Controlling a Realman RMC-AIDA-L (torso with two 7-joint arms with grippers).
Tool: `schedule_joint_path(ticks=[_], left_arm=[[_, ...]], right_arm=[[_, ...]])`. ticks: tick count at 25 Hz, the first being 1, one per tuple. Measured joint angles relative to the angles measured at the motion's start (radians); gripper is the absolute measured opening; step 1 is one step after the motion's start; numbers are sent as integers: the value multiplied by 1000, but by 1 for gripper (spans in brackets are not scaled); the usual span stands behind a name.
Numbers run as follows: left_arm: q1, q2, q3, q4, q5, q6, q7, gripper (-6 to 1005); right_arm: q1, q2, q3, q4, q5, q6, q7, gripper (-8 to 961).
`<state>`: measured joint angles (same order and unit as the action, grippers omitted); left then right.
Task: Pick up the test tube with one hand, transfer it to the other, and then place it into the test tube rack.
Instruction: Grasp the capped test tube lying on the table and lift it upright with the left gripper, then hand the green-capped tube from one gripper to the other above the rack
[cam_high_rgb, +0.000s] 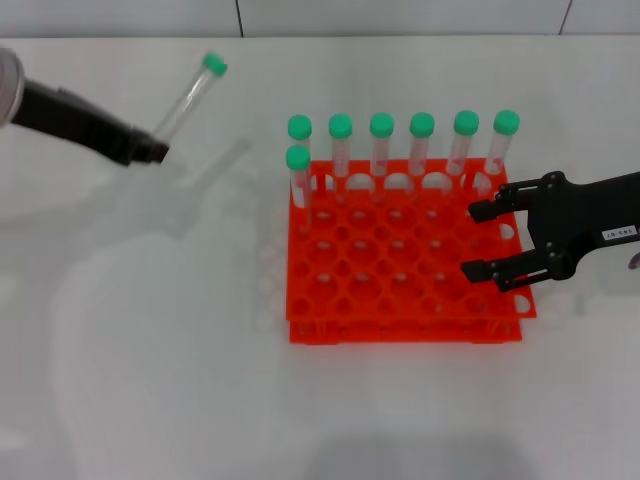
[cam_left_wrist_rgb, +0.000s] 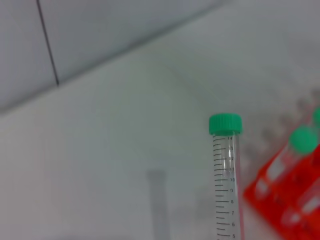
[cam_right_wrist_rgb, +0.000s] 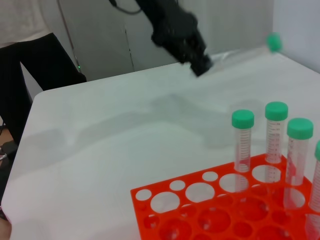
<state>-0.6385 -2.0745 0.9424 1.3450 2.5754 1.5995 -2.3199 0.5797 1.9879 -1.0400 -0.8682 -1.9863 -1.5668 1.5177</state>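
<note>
My left gripper is at the far left above the table, shut on the lower end of the test tube, which tilts up and to the right with its green cap on top. The tube also shows in the left wrist view and, with the left gripper, in the right wrist view. The orange-red test tube rack stands at centre right. My right gripper, with a white label, is open and empty over the rack's right side.
Several green-capped tubes stand in the rack's back row, and one more stands in the second row at the left. The rack also shows in the wrist views. A person in dark clothes stands by the table's near left corner.
</note>
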Motion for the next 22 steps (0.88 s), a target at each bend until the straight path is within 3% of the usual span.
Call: schedule_joint_path(ticks=[5, 11, 16, 22], left_arm=[[77, -4, 25, 144, -189, -27, 31, 192], [154, -5, 60, 151, -453, -106, 203, 196], [181, -5, 124, 49, -633, -167, 362, 199], [154, -2, 124, -191, -806, -160, 570, 203]], right_arm=[[-5, 0, 2, 0, 1, -2, -1, 791], [-7, 1, 2, 0, 2, -2, -5, 792], [-8, 6, 1, 0, 2, -2, -6, 792], [-8, 12, 1, 0, 2, 2, -19, 792]])
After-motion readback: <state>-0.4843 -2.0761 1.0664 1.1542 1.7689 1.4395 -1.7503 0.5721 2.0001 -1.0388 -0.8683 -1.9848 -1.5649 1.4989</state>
